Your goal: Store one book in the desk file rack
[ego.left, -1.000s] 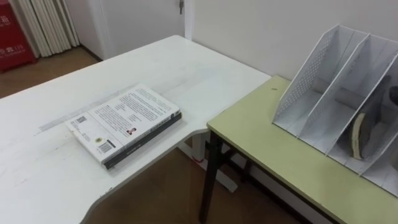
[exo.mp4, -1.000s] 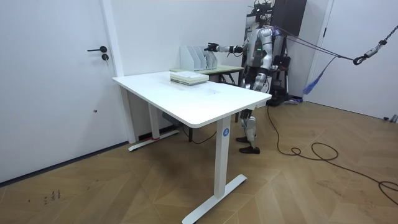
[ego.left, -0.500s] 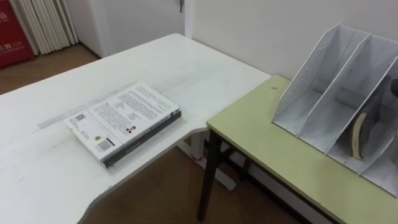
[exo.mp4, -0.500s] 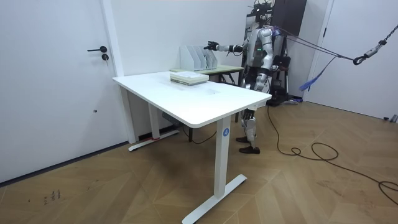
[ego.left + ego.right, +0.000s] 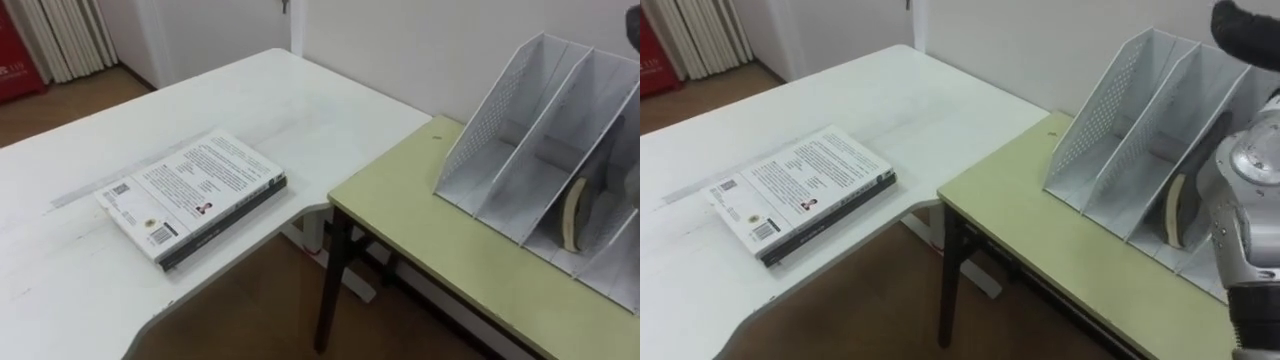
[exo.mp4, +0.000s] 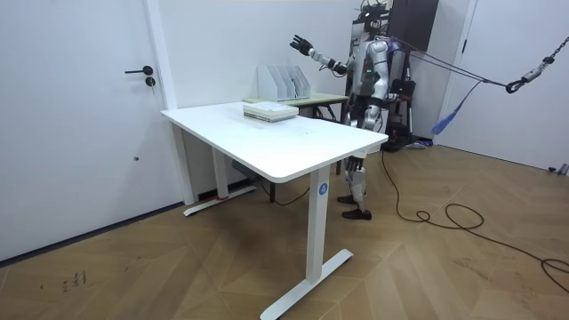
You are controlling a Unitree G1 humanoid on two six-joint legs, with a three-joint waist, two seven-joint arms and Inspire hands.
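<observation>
In the third slot from the left of the file rack (image 5: pixel 520 130) the book (image 5: pixel 574 216) stands on edge, its cream page edge turned to the open front and its dark cover against the divider; its long axis runs up and down, leaning a little. The rack is white, with slanted dividers and a perforated outer wall, and sits at the far side of a pale green tabletop (image 5: pixel 440 245) on dark legs. Just beside that is a white tabletop (image 5: pixel 300 100) with a smooth rounded corner, where a stack of two books (image 5: pixel 195 190) lies flat near the front edge, the upper one white with print and barcodes, the lower one dark, their long axis slanting from near left to far right. In the room view the robot stands at the green tabletop with its right hand (image 6: pixel 300 41) up in the air above the rack, fingers spread and holding nothing. Around it are white walls, a white door (image 6: pixel 89 107) with a dark handle and a herringbone wood floor (image 6: pixel 178 276).
</observation>
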